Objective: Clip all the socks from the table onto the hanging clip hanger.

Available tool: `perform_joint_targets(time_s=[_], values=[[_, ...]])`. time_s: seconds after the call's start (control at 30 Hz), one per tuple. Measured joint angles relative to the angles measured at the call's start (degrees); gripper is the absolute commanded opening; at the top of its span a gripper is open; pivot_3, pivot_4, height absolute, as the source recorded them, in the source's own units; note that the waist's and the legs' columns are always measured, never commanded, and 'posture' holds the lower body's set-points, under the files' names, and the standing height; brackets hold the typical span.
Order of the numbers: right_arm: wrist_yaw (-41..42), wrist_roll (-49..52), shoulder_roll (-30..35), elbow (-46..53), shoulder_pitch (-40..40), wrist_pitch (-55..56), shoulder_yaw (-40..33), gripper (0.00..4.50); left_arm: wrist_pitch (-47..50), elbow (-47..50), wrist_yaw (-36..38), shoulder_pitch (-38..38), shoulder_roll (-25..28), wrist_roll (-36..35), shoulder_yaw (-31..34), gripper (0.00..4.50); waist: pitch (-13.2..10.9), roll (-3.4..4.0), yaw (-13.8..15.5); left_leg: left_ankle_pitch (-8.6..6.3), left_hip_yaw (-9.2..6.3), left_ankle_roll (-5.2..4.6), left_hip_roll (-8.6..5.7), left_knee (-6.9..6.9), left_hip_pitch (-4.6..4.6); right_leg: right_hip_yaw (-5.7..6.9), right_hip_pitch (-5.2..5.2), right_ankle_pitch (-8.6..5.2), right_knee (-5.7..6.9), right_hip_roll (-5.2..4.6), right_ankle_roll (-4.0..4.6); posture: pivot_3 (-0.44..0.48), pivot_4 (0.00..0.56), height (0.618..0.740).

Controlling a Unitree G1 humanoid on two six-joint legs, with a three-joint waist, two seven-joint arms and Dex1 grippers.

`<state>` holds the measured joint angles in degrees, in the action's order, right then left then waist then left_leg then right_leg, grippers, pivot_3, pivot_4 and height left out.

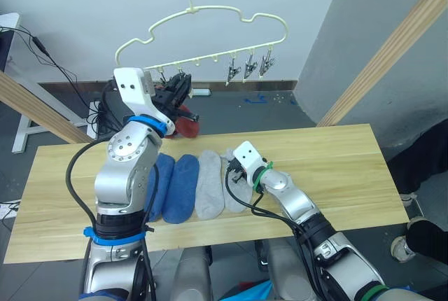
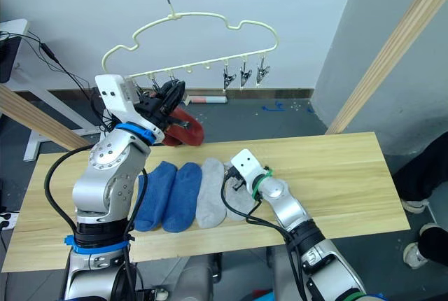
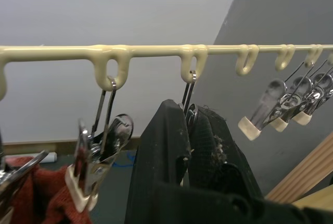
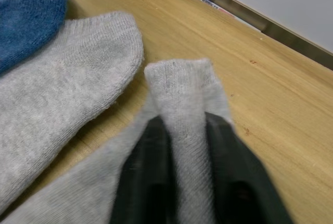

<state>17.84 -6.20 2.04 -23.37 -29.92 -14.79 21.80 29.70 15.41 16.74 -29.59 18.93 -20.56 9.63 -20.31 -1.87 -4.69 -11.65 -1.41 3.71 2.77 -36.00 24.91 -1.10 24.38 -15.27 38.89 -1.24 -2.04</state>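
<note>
The pale yellow-green clip hanger [image 1: 210, 10] hangs behind the table [image 1: 329, 161]. My left gripper [image 3: 188, 117] is raised to its bar, shut on a metal clip [image 3: 190, 91]. Beside it, another clip [image 3: 99, 151] holds a rust red sock [image 1: 185, 124] that hangs down. Two blue socks [image 1: 182, 185] and a light grey sock [image 1: 208, 183] lie side by side on the table. My right gripper [image 4: 184, 130] is down on the table, closing on a pinched fold of the second grey sock [image 4: 182, 94], which still rests on the wood.
Three free clips [image 1: 248, 68] bunch at the hanger's right end. Slanted wooden beams stand at the right [image 1: 392, 49] and left [image 1: 35, 108]. Cables lie on the floor at the back left. A person's shoe [image 1: 420, 238] shows at the right edge.
</note>
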Motion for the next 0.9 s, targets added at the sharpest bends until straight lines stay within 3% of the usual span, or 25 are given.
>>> perform_joint_targets(time_s=[0.13,0.3,0.47,0.9], values=[[1.3,-1.1,1.0,3.3,0.2,-0.1,0.3,0.00,5.4,1.0,0.7,-1.1,0.9,-5.2,1.9,0.09,0.0,0.00,0.0,0.00,0.00,0.00,0.00,0.00,0.01,-0.01,0.01,0.00,-0.01,0.00,0.00,-0.130,0.374,0.733],[3.3,-2.5,2.1,18.9,-3.0,0.1,0.5,0.00,19.7,0.4,-1.7,-6.7,1.2,-19.3,9.3,0.09,-0.3,-0.04,-0.1,0.00,-0.05,0.00,0.00,0.00,0.02,0.05,0.01,-0.01,0.00,0.01,-0.01,-0.134,0.377,0.733],[2.0,-4.0,0.5,22.3,-5.1,1.8,0.5,0.00,26.4,-0.6,-5.1,-9.3,1.1,-26.9,12.9,0.09,-0.3,-0.11,0.0,0.00,-0.04,0.02,0.01,0.01,0.03,0.06,0.01,0.01,-0.05,-0.01,0.02,-0.137,0.376,0.733],[0.8,-4.8,-2.4,22.1,-6.8,4.5,0.8,0.00,28.6,-0.5,-8.3,-9.6,2.0,-30.9,13.4,0.09,-0.5,-0.30,0.2,0.12,-0.05,0.26,-0.02,0.00,0.07,0.08,0.02,0.08,-0.04,-0.07,0.14,-0.133,0.368,0.733]])
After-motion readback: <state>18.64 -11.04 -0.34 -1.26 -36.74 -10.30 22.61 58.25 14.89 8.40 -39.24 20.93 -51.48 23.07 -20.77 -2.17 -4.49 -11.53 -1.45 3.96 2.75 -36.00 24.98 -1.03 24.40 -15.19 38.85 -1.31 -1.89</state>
